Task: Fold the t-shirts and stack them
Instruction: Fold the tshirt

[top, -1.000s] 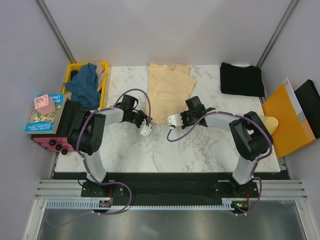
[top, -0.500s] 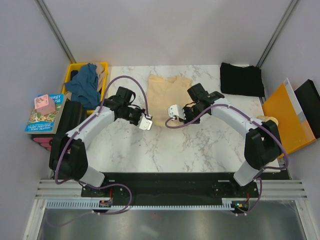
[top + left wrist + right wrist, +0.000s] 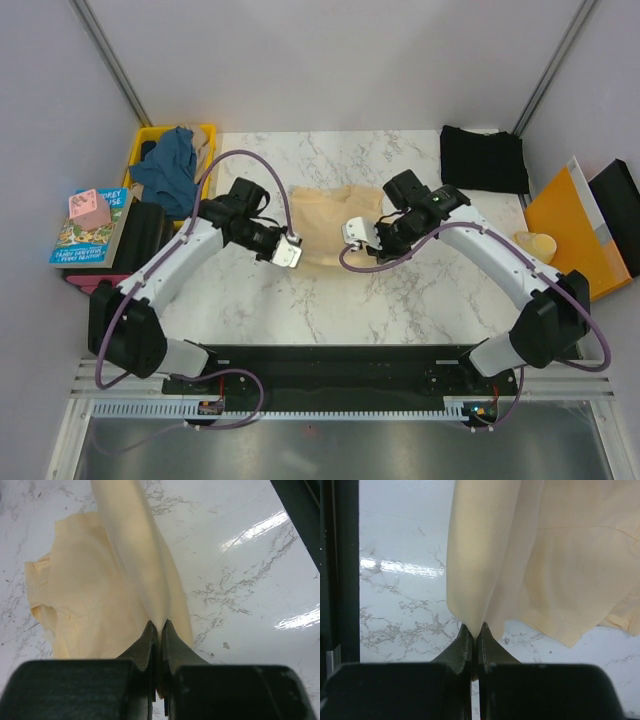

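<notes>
Left gripper [image 3: 287,252] and right gripper [image 3: 352,232] each pinch the raised near hem of the pale cream-yellow cloth t-shirt [image 3: 330,212], mid-table. Risk: the thin hem slips out and the fold skews. Versus a second earlier, the shirt no longer spans to the far edge and sits drawn in, bunched
</notes>
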`<state>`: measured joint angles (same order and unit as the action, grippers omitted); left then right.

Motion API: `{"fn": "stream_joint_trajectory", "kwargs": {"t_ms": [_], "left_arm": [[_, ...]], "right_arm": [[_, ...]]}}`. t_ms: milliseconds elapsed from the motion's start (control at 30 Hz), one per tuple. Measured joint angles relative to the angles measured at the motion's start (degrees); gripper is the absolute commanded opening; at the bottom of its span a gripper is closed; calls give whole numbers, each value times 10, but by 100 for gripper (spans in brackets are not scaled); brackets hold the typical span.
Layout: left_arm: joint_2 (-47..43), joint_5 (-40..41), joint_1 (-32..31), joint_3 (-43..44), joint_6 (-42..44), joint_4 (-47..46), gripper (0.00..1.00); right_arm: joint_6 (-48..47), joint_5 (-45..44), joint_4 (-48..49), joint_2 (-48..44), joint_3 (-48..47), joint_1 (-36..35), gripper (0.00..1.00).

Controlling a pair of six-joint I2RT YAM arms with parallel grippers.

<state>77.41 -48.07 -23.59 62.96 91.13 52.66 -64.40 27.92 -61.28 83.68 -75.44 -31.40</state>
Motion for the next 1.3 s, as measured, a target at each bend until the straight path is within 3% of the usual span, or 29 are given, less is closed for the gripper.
{"fn": "stream_joint_trajectory", "kwargs": {"t_ms": [267,467,733,1133,1233,1300], "left_arm": [[226,17,31,225,0,-5,2],[324,18,50,352,0,-11,2],[341,22,55,380,0,-18,2],[417,60,63,387,-5,-57,2],[431,67,67,389,-15,-76,2],[441,73,69,393,-23,-89,2]], "right_arm": [[7,-72,55,85,-31,12,0],[6,-104,108,127,-75,42,0],[1,-133,146,208,-162,78,4],[2,-159,193,303,-213,80,7],[6,-162,210,313,-219,80,14],[10,-164,223,320,-222,80,24]]}}
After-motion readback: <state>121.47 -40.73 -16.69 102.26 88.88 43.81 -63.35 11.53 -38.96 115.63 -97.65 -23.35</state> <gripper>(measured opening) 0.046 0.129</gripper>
